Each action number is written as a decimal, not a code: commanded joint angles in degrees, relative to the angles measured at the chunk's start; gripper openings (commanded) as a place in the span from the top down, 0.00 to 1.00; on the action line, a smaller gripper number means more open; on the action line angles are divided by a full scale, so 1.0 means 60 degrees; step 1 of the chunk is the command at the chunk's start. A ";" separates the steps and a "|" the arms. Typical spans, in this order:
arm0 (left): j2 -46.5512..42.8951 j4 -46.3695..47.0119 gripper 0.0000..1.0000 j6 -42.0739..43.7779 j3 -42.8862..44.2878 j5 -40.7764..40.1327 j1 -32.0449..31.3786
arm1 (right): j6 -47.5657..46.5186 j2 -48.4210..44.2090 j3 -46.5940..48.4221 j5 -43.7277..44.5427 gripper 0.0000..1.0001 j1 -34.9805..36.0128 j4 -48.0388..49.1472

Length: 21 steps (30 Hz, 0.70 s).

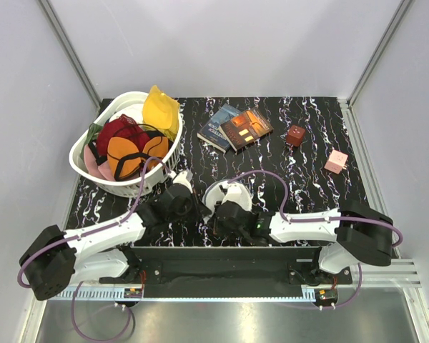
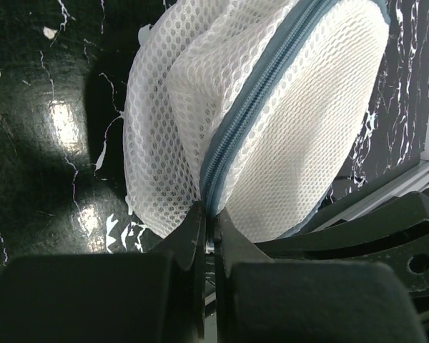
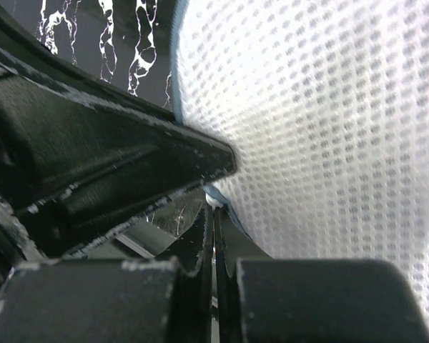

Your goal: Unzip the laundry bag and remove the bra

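Looks barely started: left end effector (image 2: 209,214) and right end effector (image 3: 214,211) each pinch the laundry bag (image 2: 300,136), zip (image 2: 257,107) shut, bra not out.

Both grippers are crowding the near-left side of the laundry bag (image 1: 229,193): the left gripper (image 2: 209,218) and the right gripper (image 3: 214,214) are pinching its edge almost side by side, fingers closed, leaving hardly any gap between them. The right arm (image 1: 307,225) is lying just to the bag's near right, blocking that side. Behind the bag, bare table (image 1: 272,171) is lying open as far as the books (image 1: 236,128). The basket (image 1: 86,168) is standing to the bag's far left, well apart. The red cube (image 1: 295,135) and pink block (image 1: 336,161) are sitting to its far right, also well apart.
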 commanded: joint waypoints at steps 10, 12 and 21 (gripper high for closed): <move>-0.0100 0.0068 1.00 0.0408 0.0554 -0.0652 0.0142 | 0.0563 -0.1029 -0.0995 0.0366 1.00 0.0071 -0.0080; -0.0100 0.0039 1.00 0.0437 0.0554 -0.0637 0.0171 | 0.0622 -0.1190 -0.1083 0.0410 1.00 0.0086 -0.0139; -0.0115 -0.0020 1.00 0.0598 0.0597 -0.0578 0.0288 | 0.0768 -0.1717 -0.1551 0.0776 1.00 0.0086 -0.0461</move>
